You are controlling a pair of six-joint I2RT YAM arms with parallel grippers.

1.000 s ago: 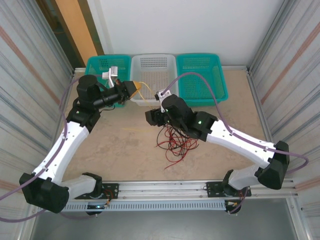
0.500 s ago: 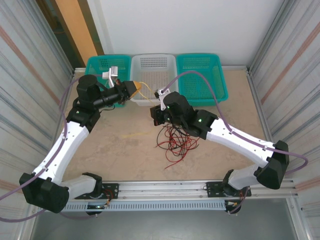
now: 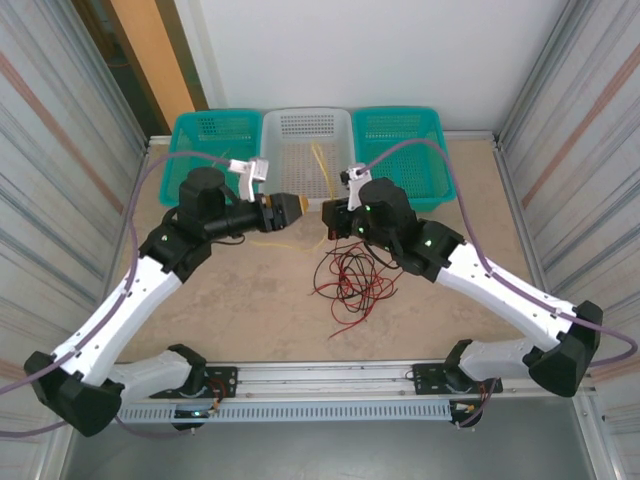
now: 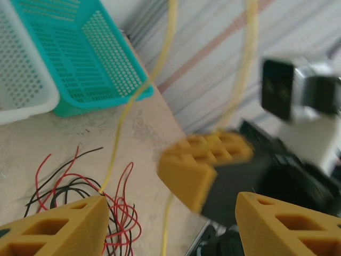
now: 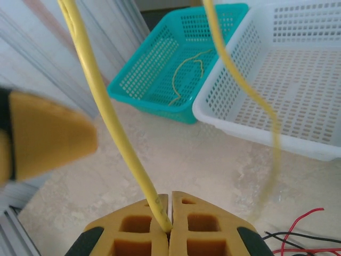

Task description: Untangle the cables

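Note:
A tangle of red and black cables [image 3: 350,285] lies on the table in front of the arms, also in the left wrist view [image 4: 80,186]. My right gripper [image 3: 328,215] [image 5: 169,200] is shut on a yellow cable [image 5: 106,106], which rises from its fingertips and loops over and hangs down outside the white basket [image 3: 320,165]. My left gripper [image 3: 298,210] [image 4: 171,213] faces it at close range, fingers open, with nothing between them. Past them the right gripper's fingers [image 4: 202,165] and the yellow cable [image 4: 128,106] show, blurred.
Three baskets stand along the back wall: a teal one [image 3: 205,130] at left holding another yellow cable [image 5: 186,69], a white one [image 3: 300,125] in the middle and a teal one [image 3: 400,130] at right. Corrugated walls close in both sides.
The left gripper let go of the yellow cable, opened and swung from the white basket toward the centre. The right gripper shut on that cable and rose toward the baskets.

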